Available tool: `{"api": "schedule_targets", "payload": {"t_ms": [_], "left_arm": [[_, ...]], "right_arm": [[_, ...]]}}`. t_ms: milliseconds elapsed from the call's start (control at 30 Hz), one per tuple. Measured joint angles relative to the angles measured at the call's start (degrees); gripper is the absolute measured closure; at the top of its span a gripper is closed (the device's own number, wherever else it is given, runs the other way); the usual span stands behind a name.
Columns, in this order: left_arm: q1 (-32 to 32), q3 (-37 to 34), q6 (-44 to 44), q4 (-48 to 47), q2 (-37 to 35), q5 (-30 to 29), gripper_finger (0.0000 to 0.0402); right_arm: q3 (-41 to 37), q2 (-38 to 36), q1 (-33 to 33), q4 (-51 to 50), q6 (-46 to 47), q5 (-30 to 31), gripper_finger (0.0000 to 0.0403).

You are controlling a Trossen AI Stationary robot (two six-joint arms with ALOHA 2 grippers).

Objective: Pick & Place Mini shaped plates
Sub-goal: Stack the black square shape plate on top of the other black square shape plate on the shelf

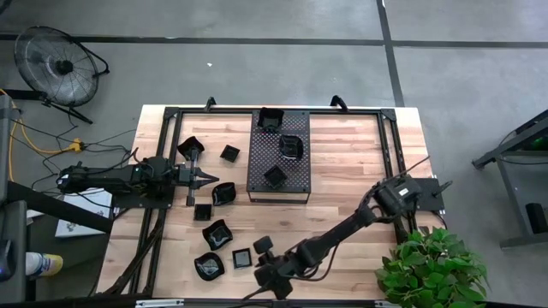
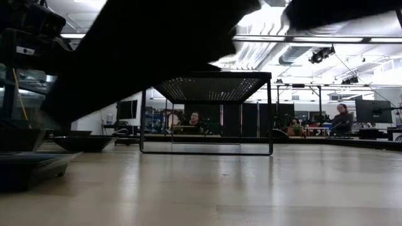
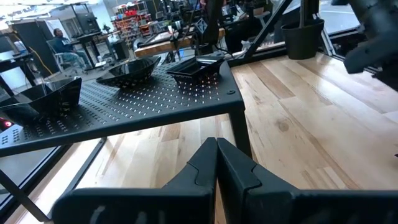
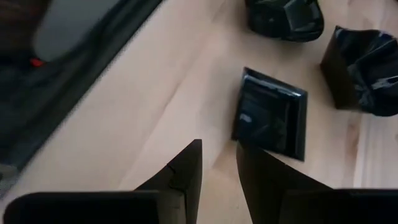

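Several mini shaped plates, small glossy black dishes, lie on the wooden table's left and near part; a square one (image 1: 242, 257) (image 4: 273, 121) lies flat near the front edge. Three more (image 1: 291, 147) sit on the raised perforated tray (image 1: 257, 175). My right gripper (image 4: 217, 163) (image 1: 259, 267) slants down over the table with its fingers a little apart. The square plate lies just beyond its fingertips and nothing is between them. My left gripper (image 1: 211, 178) (image 3: 216, 149) waits shut and level at the table's left, pointing at the tray.
A rounded plate (image 4: 286, 15) and another dish (image 4: 364, 68) lie just past the square one. The tray stands on thin legs (image 2: 270, 116). A black frame (image 1: 390, 137) edges the table. A green plant (image 1: 432, 261) stands at the near right corner. People sit in the room behind.
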Motion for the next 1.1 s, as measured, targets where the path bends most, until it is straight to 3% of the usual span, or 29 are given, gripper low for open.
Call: {"api": "schedule_targets", "payload": {"t_ms": [200,800,900,1000,1100], "left_arm": [[0.0,0.0,0.0,0.0,0.0,0.0,0.0400],[0.0,0.0,0.0,0.0,0.0,0.0,0.0400],[0.0,0.0,0.0,0.0,0.0,0.0,0.0400],[0.0,0.0,0.0,0.0,0.0,0.0,0.0400],[0.0,0.0,0.0,0.0,0.0,0.0,0.0400]], "right_arm": [[3.6,2.7,-0.5,0.2,-0.8,1.1,0.0308],[3.6,3.6,-0.6,0.9,0.4,4.6,0.0308],[3.6,3.6,-1.2,1.3,8.5,8.1,0.0308],[3.6,3.6,-2.3,0.0,22.3,11.0,0.0308],[3.6,3.6,-3.7,-0.5,35.1,8.7,0.0308]]}}
